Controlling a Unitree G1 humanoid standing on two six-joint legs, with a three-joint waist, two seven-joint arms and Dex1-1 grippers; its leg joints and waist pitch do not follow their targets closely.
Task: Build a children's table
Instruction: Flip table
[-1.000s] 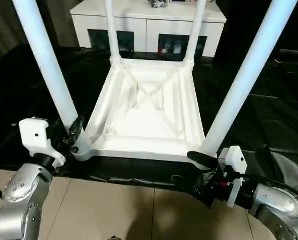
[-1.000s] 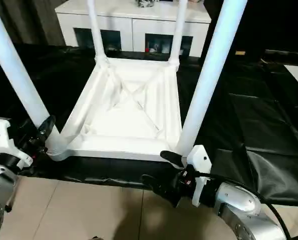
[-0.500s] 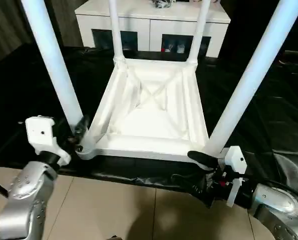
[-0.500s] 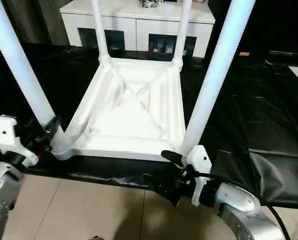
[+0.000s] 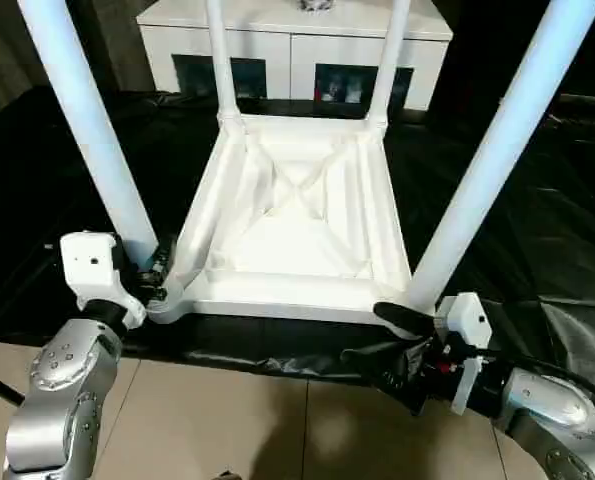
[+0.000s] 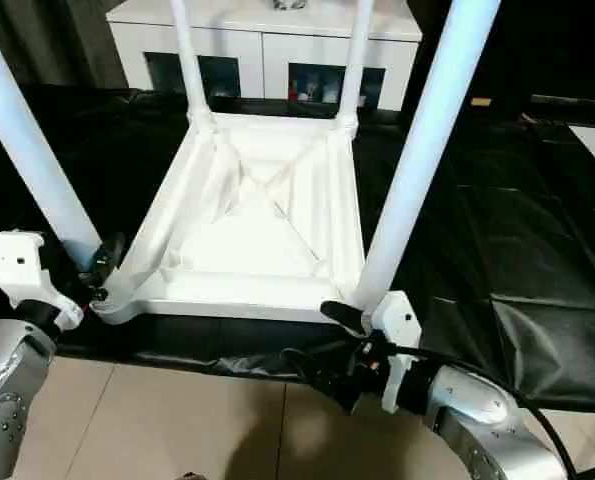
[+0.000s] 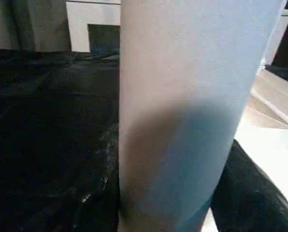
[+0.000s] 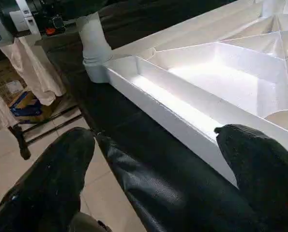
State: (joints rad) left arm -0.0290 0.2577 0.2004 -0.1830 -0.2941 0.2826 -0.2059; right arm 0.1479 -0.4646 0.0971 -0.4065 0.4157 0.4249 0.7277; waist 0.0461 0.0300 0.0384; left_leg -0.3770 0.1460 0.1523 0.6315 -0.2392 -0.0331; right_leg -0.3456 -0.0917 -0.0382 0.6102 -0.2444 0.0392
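Four legs stood upright in the corner sockets of the inverted tabletop, which lay ribbed side up on the black-covered surface, its near edge close to that surface's front rim. The left claw sat at the foot of the near left leg, its fingers straddling the tube just above the socket; the left wrist view had that tube pressed right up between them, so it read as a grip on the leg, though how firm could not be told. The right claw stood wide apart and held nothing, one finger level with the tabletop's near right corner beside the near right leg, the other lower, in front of the surface's edge. The step in hand seemed to be gripping the near left leg. Doing it well would likely mean closing squarely on the tube rather than pushing it sideways, since a push could slide the whole tabletop. The free right claw might usefully steady the near rim against that push.
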